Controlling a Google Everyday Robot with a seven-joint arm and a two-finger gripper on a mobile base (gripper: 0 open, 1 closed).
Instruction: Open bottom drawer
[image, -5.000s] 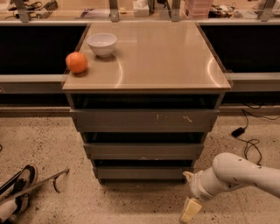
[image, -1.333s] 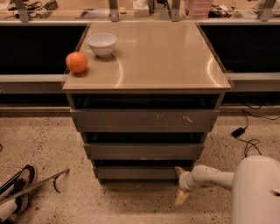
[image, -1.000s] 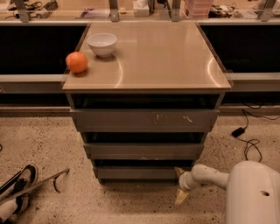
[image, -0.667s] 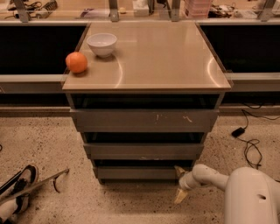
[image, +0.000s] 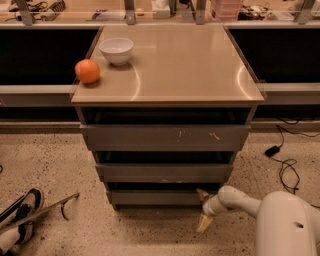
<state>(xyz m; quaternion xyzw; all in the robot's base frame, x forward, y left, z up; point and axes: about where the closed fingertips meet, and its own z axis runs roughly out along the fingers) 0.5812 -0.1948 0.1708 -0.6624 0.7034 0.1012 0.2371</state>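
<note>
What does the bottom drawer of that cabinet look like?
The bottom drawer is the lowest and smallest of three plain grey fronts, metal by its look, with no handle. It looks shut, a dark gap above it, just over the floor. The robot's pincer is open at its right end, its upper finger by the drawer's top corner; touching or not, I can't tell.

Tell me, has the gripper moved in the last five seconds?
Yes. The gripper has shifted left, closer to the right end of the bottom drawer.

The cabinet (image: 165, 137) is viewed from above its front, fairly near. The gripper (image: 203, 209) is seen at its lower right corner.
</note>
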